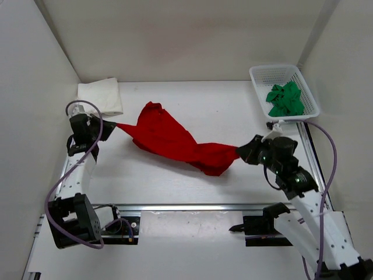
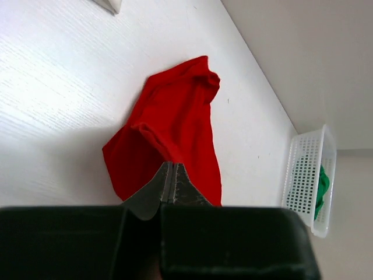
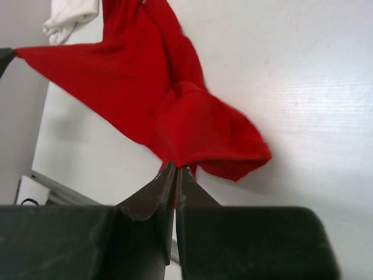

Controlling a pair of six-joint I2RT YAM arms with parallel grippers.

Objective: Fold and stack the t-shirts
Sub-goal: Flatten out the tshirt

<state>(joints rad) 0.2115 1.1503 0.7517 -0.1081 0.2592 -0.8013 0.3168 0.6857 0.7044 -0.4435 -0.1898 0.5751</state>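
Left claw (image 1: 112,124) and right claw (image 1: 239,153) each pinch an end of the red shirt (image 1: 169,140), strung between them — not yet folded. Cream shirt (image 1: 100,96) lies folded just beyond the left claw; green shirt (image 1: 285,100) sits crumpled in the basket (image 1: 258,81) beyond the right — two remain.

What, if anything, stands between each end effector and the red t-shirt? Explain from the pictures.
Nothing visible does. The left end effector and the right end effector are each shut on an end of the red t-shirt, stretched between them.
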